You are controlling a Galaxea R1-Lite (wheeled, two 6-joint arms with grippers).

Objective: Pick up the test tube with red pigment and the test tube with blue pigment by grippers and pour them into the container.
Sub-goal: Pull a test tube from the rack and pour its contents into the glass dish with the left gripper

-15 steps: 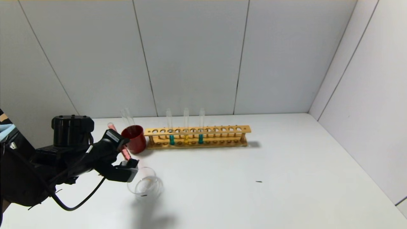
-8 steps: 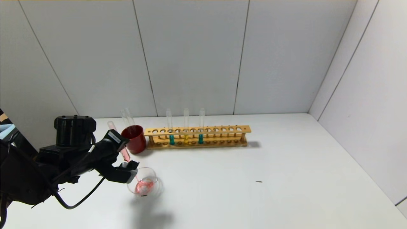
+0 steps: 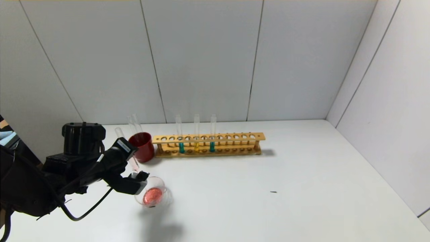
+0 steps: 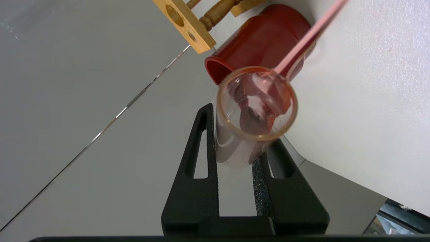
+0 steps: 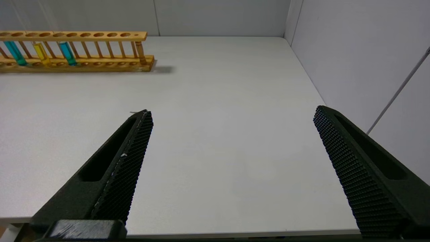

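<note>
White surface (image 3: 255, 188): left end effector (image 3: 136, 169), clamped on red tube (image 3: 133, 163), should hold tilt over dish (image 3: 153, 195) till drained.

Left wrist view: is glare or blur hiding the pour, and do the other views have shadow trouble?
Left wrist view: test tube with red pigment sharp at its mouth, glints on the glass, stream readable. Head view: soft shadow under the container, red pool clear beside the left gripper. Right wrist view: even light, rack legible.
</note>
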